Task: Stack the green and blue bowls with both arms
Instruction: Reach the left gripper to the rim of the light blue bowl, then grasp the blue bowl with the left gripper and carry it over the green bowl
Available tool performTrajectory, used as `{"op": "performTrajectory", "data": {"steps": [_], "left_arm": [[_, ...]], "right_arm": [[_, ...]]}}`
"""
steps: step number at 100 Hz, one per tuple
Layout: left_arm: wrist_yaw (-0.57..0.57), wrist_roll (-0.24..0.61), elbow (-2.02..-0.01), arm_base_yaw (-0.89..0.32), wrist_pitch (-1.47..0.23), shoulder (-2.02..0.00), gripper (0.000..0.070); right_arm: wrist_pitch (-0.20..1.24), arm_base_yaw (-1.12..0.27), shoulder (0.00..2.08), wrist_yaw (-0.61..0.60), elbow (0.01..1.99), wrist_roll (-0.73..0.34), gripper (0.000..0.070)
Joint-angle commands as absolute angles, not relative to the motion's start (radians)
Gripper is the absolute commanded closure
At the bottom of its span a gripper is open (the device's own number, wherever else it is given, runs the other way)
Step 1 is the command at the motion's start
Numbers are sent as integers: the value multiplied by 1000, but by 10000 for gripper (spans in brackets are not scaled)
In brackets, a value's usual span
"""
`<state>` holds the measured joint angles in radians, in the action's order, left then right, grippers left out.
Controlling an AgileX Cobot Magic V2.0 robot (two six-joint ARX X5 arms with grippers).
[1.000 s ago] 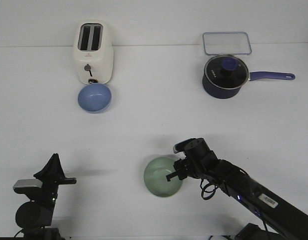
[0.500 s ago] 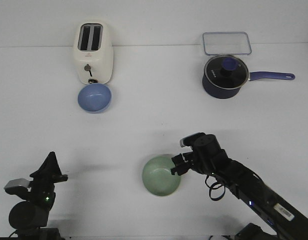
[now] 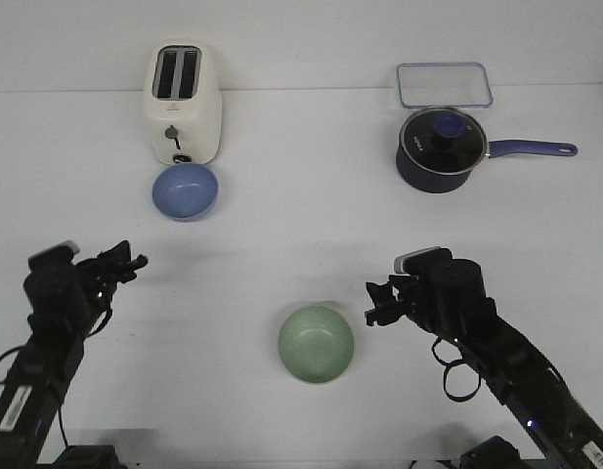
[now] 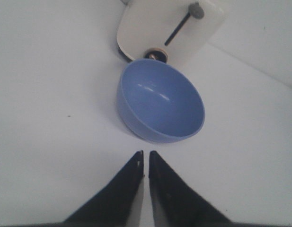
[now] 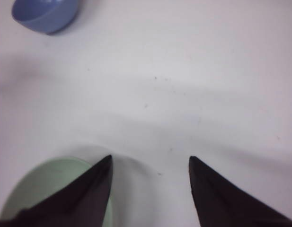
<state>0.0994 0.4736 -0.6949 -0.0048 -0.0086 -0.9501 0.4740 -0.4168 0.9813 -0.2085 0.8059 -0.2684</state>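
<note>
The pale green bowl sits upright on the white table near the front centre; its rim also shows in the right wrist view. The blue bowl sits in front of the toaster, and shows in the left wrist view and small in the right wrist view. My right gripper is open and empty, just right of the green bowl and clear of it; in its wrist view the jaws stand wide apart. My left gripper is shut and empty, short of the blue bowl.
A cream toaster stands right behind the blue bowl. A dark navy saucepan with a glass lid and a clear lidded container stand at the back right.
My right gripper has let go of the green bowl and drawn back to the right. My left arm has swung up and forward toward the blue bowl.
</note>
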Motion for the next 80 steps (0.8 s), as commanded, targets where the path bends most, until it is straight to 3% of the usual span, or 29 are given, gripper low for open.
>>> {"op": "performTrajectory", "data": {"steps": [1, 13, 18, 23, 64, 71, 80], "left_arm": [[133, 426, -772, -5, -3, -1093, 616], [140, 407, -899, -5, 1, -1303, 268], [140, 404, -941, -5, 1, -1370, 185], [140, 403, -986, -5, 1, -1440, 155], [140, 382, -1290, -5, -27, -1861, 181], [140, 381, -1319, -5, -51, -1892, 300], [140, 374, -1324, -5, -51, -1903, 585]], "right_arm": [[479, -419, 988, -210, 821, -240, 370], [478, -419, 988, -210, 821, -234, 370], [477, -419, 988, -209, 821, -234, 370], [476, -419, 988, -209, 821, -233, 370], [473, -419, 988, -202, 821, -230, 370], [473, -419, 988, -189, 821, -230, 370], [472, -417, 988, -158, 821, -220, 370]]}}
